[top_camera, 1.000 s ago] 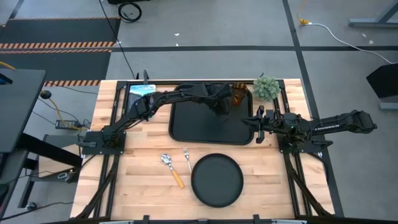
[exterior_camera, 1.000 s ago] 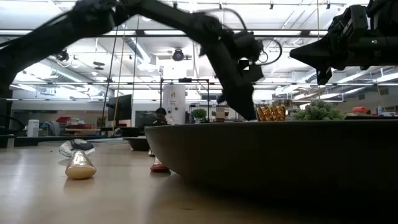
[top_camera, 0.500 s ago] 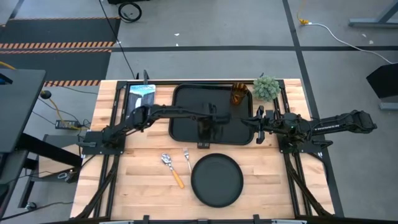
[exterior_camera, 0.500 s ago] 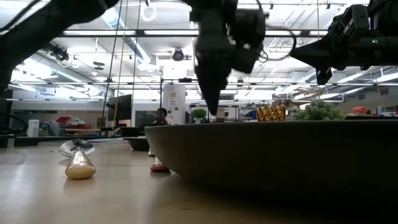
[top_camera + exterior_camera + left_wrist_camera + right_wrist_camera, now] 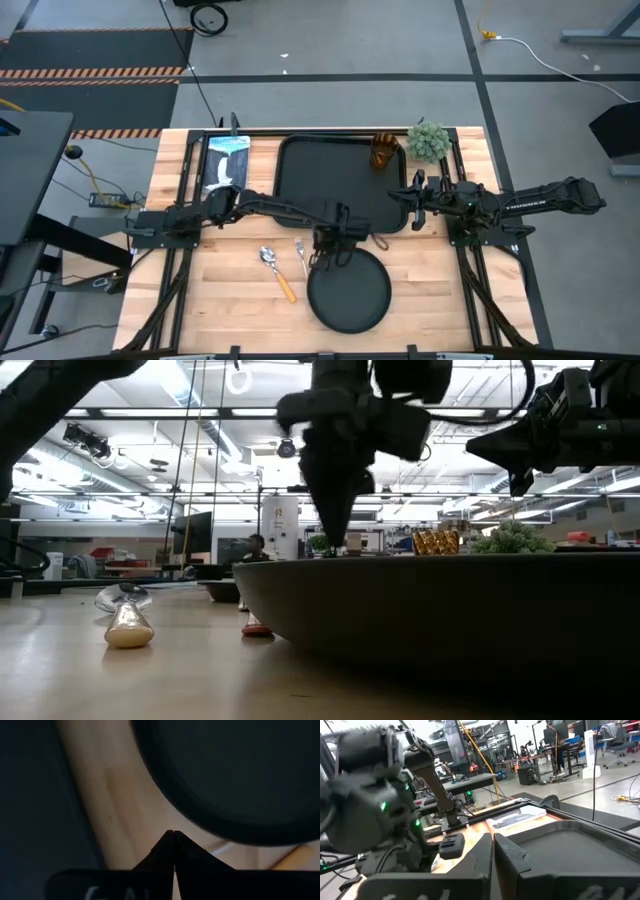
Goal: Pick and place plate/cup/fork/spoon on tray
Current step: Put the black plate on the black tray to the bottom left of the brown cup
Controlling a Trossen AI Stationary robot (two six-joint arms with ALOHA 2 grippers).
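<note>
Low view, plate [image 5: 440, 600] hides tray, fork mostly hidden

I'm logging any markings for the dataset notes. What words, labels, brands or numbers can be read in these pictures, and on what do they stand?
Right arm, high view: pale lettering along the forearm, too small to read.
Left gripper, left wrist view: faint pale letters on the dark body below the jaws, blurred and cut off, not readable.
Blue and white flat item at the table's far left corner: any print too small to read.
Nothing else legible.

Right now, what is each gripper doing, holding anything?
Left gripper: shut, holding nothing, above the plate rim.
Right gripper: shut, empty, at the tray edge.
</note>
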